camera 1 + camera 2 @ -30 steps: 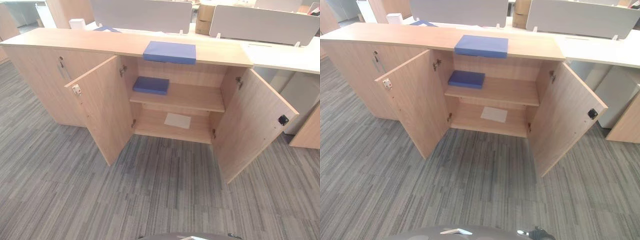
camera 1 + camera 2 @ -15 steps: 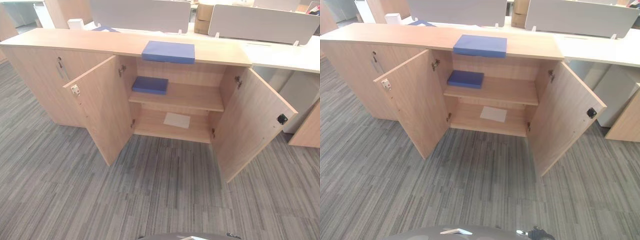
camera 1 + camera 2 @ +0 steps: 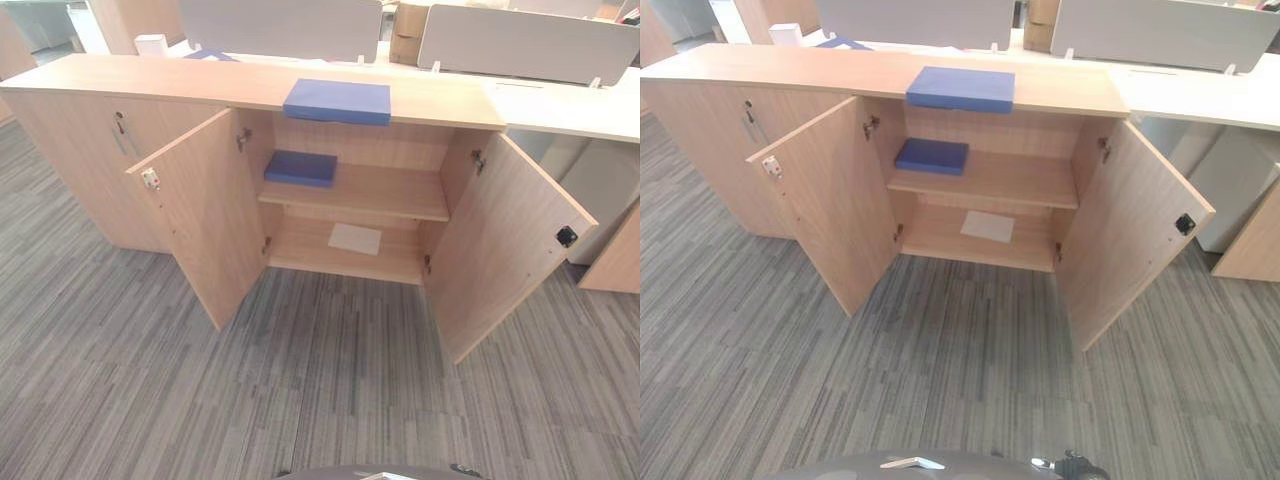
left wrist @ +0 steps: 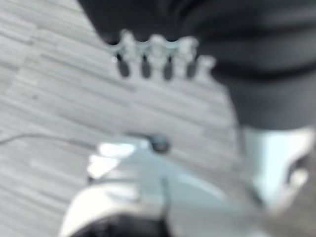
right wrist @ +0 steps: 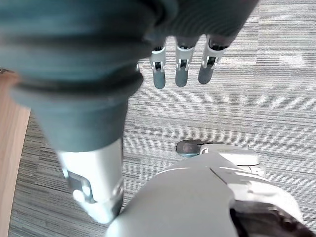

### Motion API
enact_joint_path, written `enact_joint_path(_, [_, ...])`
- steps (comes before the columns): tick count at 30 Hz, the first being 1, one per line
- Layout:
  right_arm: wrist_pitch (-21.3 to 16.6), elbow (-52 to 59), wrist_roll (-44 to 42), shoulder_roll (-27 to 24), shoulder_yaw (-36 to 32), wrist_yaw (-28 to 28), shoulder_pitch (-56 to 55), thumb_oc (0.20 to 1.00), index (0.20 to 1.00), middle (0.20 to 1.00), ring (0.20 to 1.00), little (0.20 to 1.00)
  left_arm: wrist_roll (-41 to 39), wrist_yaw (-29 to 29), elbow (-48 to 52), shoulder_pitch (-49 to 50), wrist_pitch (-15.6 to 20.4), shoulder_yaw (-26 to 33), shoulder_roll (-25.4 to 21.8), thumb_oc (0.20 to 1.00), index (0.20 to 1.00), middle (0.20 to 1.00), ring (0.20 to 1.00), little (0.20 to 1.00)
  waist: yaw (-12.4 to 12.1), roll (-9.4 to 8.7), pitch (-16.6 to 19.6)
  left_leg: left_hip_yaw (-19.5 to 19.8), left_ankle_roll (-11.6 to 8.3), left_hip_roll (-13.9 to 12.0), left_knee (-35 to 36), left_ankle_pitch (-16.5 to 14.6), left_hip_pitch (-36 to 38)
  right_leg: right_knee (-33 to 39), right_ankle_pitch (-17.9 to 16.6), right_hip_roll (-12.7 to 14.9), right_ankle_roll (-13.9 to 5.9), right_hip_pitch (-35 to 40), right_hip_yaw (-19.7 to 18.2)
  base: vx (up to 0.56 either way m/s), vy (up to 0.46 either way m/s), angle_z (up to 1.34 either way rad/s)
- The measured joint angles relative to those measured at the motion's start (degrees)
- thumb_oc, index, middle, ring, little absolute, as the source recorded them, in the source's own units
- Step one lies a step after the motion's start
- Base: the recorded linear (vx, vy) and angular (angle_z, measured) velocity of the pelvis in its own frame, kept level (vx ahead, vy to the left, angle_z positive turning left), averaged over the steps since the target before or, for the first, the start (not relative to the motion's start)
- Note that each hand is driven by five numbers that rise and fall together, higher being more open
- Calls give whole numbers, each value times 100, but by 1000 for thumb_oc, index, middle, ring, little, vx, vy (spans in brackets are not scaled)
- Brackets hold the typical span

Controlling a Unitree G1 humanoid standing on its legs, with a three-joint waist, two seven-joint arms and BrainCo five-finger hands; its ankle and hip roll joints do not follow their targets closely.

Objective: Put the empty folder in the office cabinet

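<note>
From the left eye view I see the blue folder (image 3: 337, 101) lying on the cabinet top (image 3: 150, 78), doors open; I should approach squarely. Left wrist view: left hand (image 4: 158, 57) hangs relaxed, empty. Right wrist view: right hand (image 5: 181, 64) likewise slack

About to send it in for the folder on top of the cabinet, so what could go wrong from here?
1. The folder on the cabinet top overhangs the front edge, so a poor grasp might tip it off.
2. The open doors, left door and right door, narrow the approach.
3. Another folder already fills the left of the upper shelf.
</note>
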State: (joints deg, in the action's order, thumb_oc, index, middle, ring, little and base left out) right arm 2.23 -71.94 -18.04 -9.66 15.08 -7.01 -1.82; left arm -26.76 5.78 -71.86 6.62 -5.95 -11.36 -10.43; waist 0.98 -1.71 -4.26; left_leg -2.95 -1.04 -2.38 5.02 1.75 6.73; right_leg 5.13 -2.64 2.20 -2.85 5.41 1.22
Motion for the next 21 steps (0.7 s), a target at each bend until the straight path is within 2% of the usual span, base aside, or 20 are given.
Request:
enact_joint_path(5, [-7, 2, -3, -2, -2, 0, 81, 1000, 1000, 1000, 1000, 1000, -1, 1, 8, -36, 1, 1, 1, 1000, 1000, 1000, 1000, 1000, 3, 20, -149, -3, -17, 2, -1, 11, 24, 0, -1, -1, -1, 24, -1, 18, 0, 0])
enact_joint_path(9, [-15, 11, -2, -2, -37, -7, 81, 1000, 1000, 1000, 1000, 1000, -11, -3, 91, 1, -40, 0, 38, 1000, 1000, 1000, 1000, 1000, 6, 75, -165, -9, -18, 0, 0, -15, 95, 1, 10, 0, 13, 89, -5, 27, -5, 0])
enact_joint_path(21, [-64, 12, -2, -18, -33, -129, 100, 1000, 1000, 1000, 1000, 1000, -64, -4, 218, -61, -179, 14, 27, 1000, 1000, 1000, 1000, 1000, 3, 62, -133, -9, -22, -8, -1, -12, 96, 0, 9, -8, 14, 92, -4, 18, -17, 0])
